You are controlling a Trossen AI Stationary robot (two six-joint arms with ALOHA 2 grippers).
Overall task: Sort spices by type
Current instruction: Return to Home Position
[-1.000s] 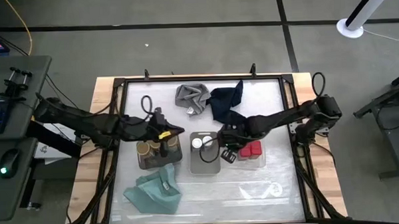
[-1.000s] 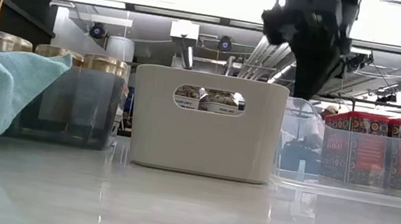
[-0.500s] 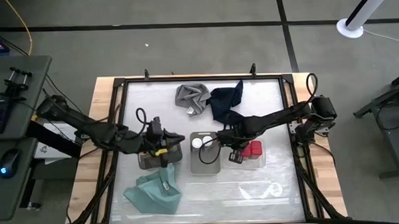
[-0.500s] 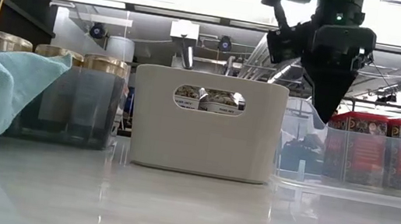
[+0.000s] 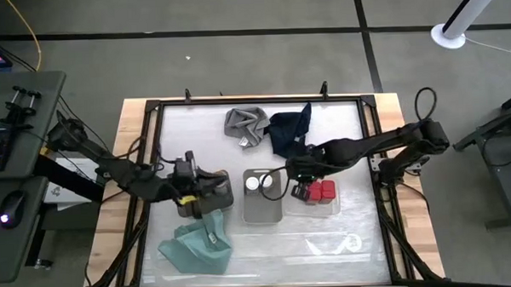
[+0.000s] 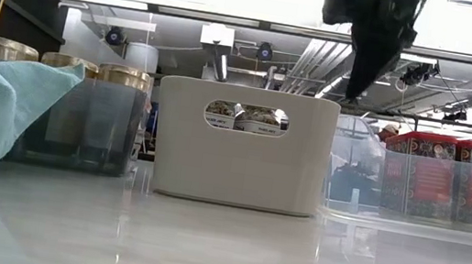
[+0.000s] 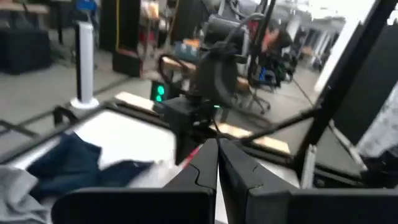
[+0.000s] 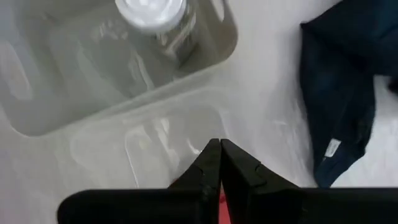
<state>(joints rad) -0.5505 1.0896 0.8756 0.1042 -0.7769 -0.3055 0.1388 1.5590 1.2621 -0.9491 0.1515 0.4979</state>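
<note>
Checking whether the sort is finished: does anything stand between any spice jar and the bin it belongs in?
Nothing visible does. The tan-topped jars sit in the dark bin, the white-topped jars in the grey bin, the red cans in the clear bin. The left gripper and right gripper hang above them, jaws shut.

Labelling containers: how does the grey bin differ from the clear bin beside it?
The grey bin is opaque, with a handle slot; the clear bin is see-through. The grey bin holds two white-topped jars; the clear bin, two red cans. Both stand on the table. The right gripper hovers above them, the left gripper over the dark bin.
</note>
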